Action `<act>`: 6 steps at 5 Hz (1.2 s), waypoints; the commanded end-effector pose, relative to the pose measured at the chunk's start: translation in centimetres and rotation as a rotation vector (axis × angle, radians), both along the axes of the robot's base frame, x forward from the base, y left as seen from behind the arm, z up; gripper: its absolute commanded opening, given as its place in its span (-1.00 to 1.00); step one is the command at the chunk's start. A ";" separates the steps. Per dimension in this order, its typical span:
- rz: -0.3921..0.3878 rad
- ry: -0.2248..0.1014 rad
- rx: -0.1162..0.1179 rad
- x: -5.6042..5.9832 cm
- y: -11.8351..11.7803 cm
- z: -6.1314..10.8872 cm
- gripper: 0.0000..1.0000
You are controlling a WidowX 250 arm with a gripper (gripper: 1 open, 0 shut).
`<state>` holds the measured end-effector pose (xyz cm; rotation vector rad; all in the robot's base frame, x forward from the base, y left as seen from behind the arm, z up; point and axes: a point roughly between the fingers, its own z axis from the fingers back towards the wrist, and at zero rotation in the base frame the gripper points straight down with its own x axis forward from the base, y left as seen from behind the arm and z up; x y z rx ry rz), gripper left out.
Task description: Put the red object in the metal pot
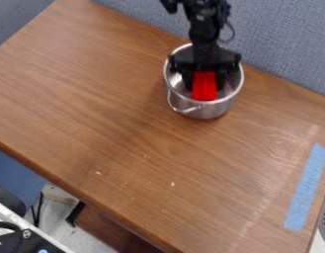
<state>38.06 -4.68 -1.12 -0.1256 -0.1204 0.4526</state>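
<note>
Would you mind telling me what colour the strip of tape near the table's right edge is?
The tape is blue, seen in the only camera view.

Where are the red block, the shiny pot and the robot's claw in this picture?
red object point(204, 87): the camera view, on its red face showing inside the pot.
metal pot point(204, 106): the camera view, on its front outer wall.
gripper point(204, 71): the camera view, between its fingertips over the pot.
</note>
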 end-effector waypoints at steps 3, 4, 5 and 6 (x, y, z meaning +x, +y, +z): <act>0.209 -0.083 0.022 1.9 -7.7 7.9 -1.00; 0.271 -0.075 0.012 2.9 -10.1 9.6 -1.00; 0.103 -0.093 0.004 0.4 -6.7 9.8 -1.00; -0.051 -0.097 0.007 -0.5 -3.6 8.7 -1.00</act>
